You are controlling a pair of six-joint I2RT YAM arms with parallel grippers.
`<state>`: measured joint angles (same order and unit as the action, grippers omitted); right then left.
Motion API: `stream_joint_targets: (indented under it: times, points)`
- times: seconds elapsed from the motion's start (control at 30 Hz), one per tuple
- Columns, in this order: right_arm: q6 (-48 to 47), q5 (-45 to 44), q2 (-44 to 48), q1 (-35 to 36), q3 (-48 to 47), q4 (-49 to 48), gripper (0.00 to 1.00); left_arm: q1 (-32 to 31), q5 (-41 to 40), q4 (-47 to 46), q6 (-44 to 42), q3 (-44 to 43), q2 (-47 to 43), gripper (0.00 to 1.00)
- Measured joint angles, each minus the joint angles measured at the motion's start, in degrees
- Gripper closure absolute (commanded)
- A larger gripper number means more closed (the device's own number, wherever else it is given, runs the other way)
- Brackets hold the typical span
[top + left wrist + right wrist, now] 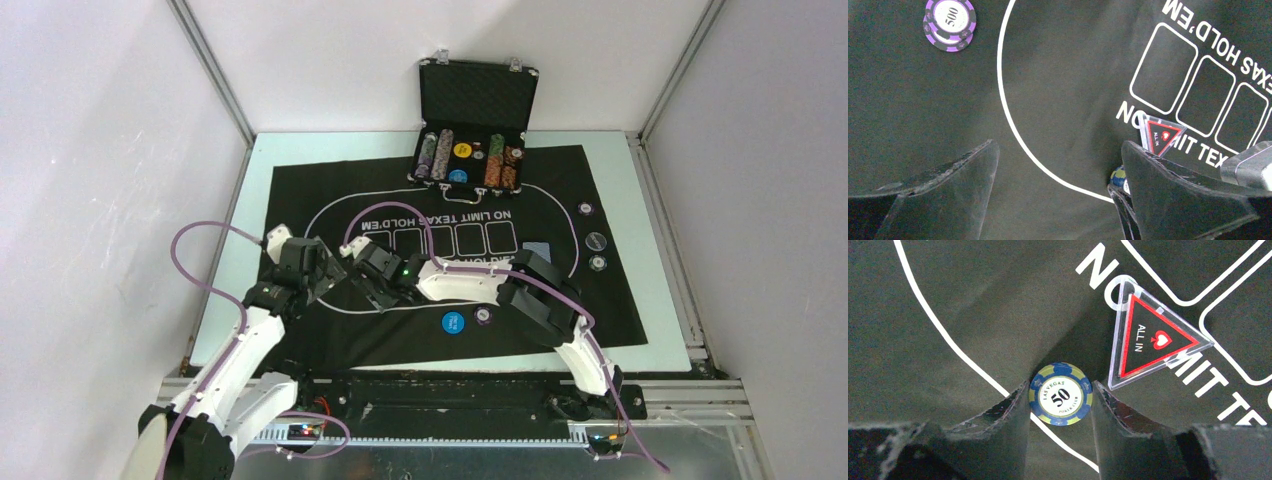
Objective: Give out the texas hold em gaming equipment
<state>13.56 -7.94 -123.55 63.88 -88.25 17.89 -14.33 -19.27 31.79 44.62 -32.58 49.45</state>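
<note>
Standing open, black case (478,95) holds chip rows (437,155); right gripper (1060,388) pinches 50 chip (1060,401).

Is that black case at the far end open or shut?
Open. The case has its lid standing upright, and rows of chips show inside.

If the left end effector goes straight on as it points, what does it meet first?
Probably the black felt mat: ahead of the open left end effector lies only bare felt with a white line. The purple 500 chip sits off to one side, likely outside that path.
</note>
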Motion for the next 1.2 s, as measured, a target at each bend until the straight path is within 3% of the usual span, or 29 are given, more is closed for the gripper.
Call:
stream_joint_targets:
  times: [0.7,0.9,1.2]
  points:
    - [0.79,-0.15,5.88,-1.62,2.32,-0.96,0.73,0.0,0.5,-0.52,-0.04,0.0,0.02,0.0]
    - [3.04,-1.6,13.99,-4.55,11.52,-0.87,0.73,0.07,1.88,-1.05,-0.22,0.0,0.35,0.0]
    - [10.38,-7.74,33.75,-9.84,33.11,2.82,0.75,0.11,3.74,-2.27,-1.07,0.0,2.05,0.0]
